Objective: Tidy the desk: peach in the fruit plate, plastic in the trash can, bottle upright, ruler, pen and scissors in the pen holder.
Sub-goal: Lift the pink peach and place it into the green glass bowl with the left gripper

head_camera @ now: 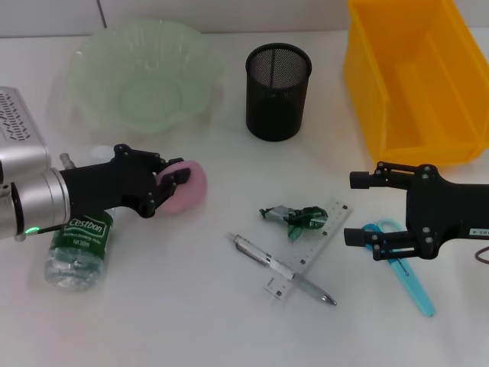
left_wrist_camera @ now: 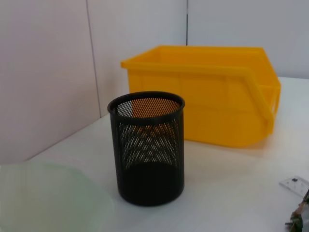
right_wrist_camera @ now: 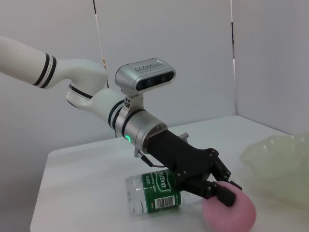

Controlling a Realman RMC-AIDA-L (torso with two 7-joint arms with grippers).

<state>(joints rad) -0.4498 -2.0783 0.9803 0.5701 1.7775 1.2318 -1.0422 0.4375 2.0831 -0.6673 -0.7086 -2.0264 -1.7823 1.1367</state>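
My left gripper [head_camera: 170,183] is shut on the pink peach [head_camera: 191,186], just in front of the green fruit plate [head_camera: 92,57]; the right wrist view shows its fingers [right_wrist_camera: 226,197] clamped on the peach [right_wrist_camera: 231,215]. I cannot tell whether the peach rests on the table. The clear bottle [head_camera: 80,248] lies on its side under my left forearm. A crumpled plastic wrapper [head_camera: 294,216], the ruler [head_camera: 315,243] and the pen [head_camera: 283,269] lie mid-table. Over the blue scissors [head_camera: 409,281] my right gripper [head_camera: 357,209] stands open. The black mesh pen holder [head_camera: 278,90] is upright at the back.
The yellow bin [head_camera: 412,76] serving as trash can fills the back right corner. In the left wrist view the pen holder [left_wrist_camera: 147,147] stands before the bin [left_wrist_camera: 207,92], with the plate's rim [left_wrist_camera: 43,198] nearby. A wall closes off the table's far side.
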